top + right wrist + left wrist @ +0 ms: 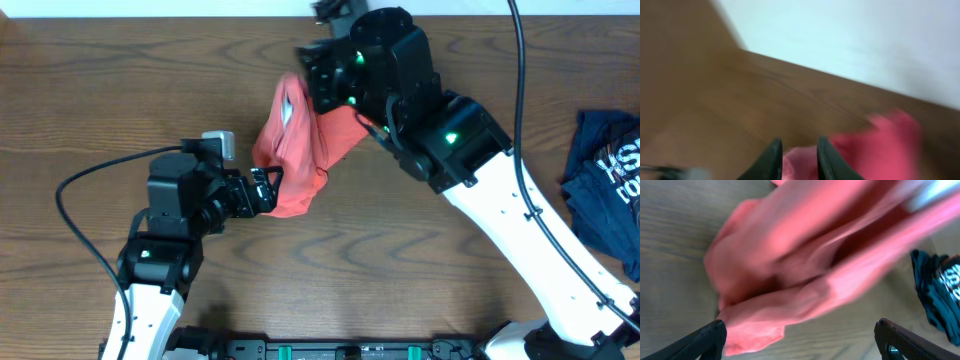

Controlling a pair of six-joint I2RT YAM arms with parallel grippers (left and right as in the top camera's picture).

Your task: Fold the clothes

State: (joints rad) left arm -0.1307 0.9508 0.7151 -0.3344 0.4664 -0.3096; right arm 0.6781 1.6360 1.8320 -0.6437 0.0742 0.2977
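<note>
Red-orange T-shirt (295,160) hangs bunched over table's (100,100) far middle, pinched in nearly closed right gripper (799,160). Left gripper (268,190) spread wide, empty, toward table's front. Risk: shallow pinch slips under cloth's weight, and shirt drops in heap.

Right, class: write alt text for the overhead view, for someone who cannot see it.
A bunched red-orange T-shirt is held up over a wooden table by the right gripper, which pinches its top. The left gripper sits at the shirt's lower edge, and a dark blue garment lies at the table's right edge.
</note>
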